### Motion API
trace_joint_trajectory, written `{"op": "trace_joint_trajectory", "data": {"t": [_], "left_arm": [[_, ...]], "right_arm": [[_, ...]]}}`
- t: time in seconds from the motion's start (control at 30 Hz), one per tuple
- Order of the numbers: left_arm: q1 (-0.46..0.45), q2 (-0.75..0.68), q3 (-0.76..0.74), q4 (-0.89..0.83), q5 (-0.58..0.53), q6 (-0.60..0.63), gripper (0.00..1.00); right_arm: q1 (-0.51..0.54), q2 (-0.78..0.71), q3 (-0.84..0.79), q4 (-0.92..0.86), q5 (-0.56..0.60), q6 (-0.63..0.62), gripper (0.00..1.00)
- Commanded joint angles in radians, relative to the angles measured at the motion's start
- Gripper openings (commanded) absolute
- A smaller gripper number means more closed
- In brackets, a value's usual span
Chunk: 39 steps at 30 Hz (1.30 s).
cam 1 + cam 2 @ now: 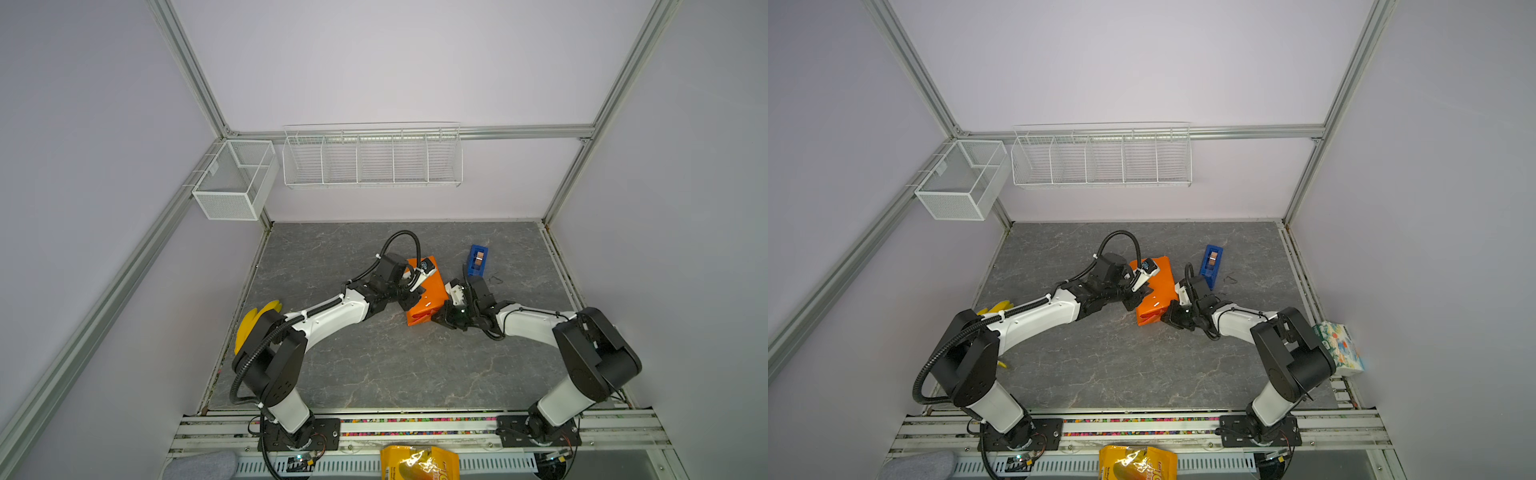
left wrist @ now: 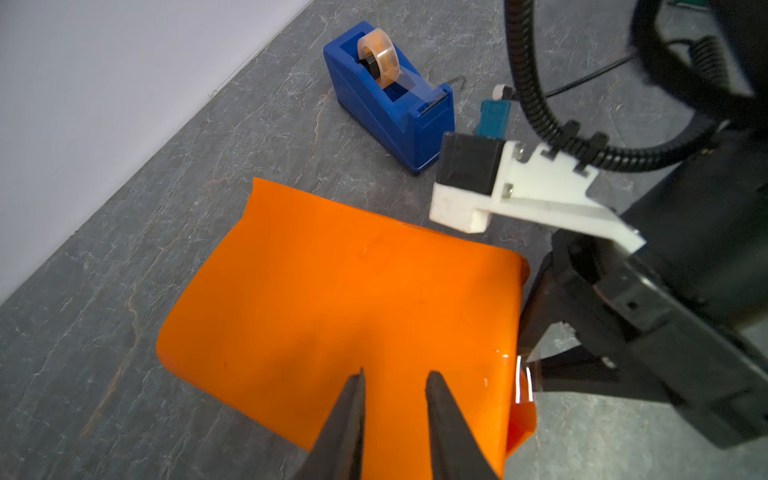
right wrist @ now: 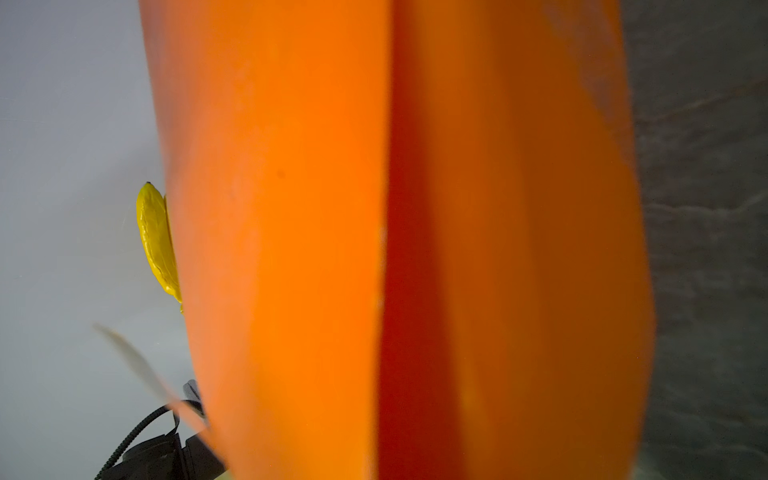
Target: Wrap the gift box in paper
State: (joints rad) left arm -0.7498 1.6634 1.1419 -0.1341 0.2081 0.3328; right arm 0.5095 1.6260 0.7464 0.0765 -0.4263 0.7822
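Surface: a grey marbled tabletop (image 1: 374, 365) enclosed by pale lilac walls and aluminium rails.
Back wall: a white wire rack with dividers (image 1: 372, 160); beside it at the left corner hangs a white mesh bin (image 1: 235, 183).
Orange paper: the plain orange sheet of thin paper (image 1: 434, 293) (image 2: 340, 299) is folded round into an oblong parcel near the middle of the tabletop, between the two arms.
Gift box: hidden under the paper, with none of its own surface showing.
Parcel axis: in both top views the long side runs roughly from the front rail toward the back wall. The near end (image 1: 1148, 318) is loosely folded, with a darker flap.
Parcel writing: none on the paper.
Left gripper: the left gripper (image 2: 395, 374) is over the parcel's top. Its two dark fingers stand a little apart, with only orange showing between them. I cannot tell if the tips touch the paper.
Right gripper: the right gripper (image 2: 525, 359) has its jaws closed together at the parcel's near corner, beside a glinting strip of clear tape (image 2: 523, 384). I cannot tell what it pinches.
Tape dispenser: a narrow bright-blue plastic dispenser (image 2: 386, 104) carrying a clear roll stands just beyond the right arm, apart from the parcel, its cutter end toward the front. No brand is visible.
Bananas: yellow plastic bananas (image 1: 253, 324) lie at the table's left edge.
Snack bag: the glossy yellow bag (image 1: 419, 463) sits below the front rail, and its red lettering is too cut off to read.
Carton: a green-and-white patterned carton (image 1: 1339, 349) stands at the right edge, with no legible print.
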Motion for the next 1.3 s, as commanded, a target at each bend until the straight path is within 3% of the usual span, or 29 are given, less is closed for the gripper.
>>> {"op": "trace_joint_trajectory", "data": {"t": [0.0,0.37,0.9,1.27], "left_arm": [[0.003,0.034,0.056,-0.109,0.081,-0.041,0.24],[0.003,0.145,0.173,-0.259,0.276,-0.067,0.05],[0.015,0.247,0.212,-0.297,0.161,-0.072,0.01],[0.056,0.226,0.203,-0.263,0.049,-0.112,0.01]], "right_arm": [[0.0,-0.035,0.016,-0.017,-0.001,0.005,0.07],[0.001,-0.039,0.024,-0.036,0.004,0.002,0.07],[0.0,-0.04,0.026,-0.048,0.008,-0.002,0.06],[0.0,-0.04,0.028,-0.057,0.007,-0.006,0.07]]}}
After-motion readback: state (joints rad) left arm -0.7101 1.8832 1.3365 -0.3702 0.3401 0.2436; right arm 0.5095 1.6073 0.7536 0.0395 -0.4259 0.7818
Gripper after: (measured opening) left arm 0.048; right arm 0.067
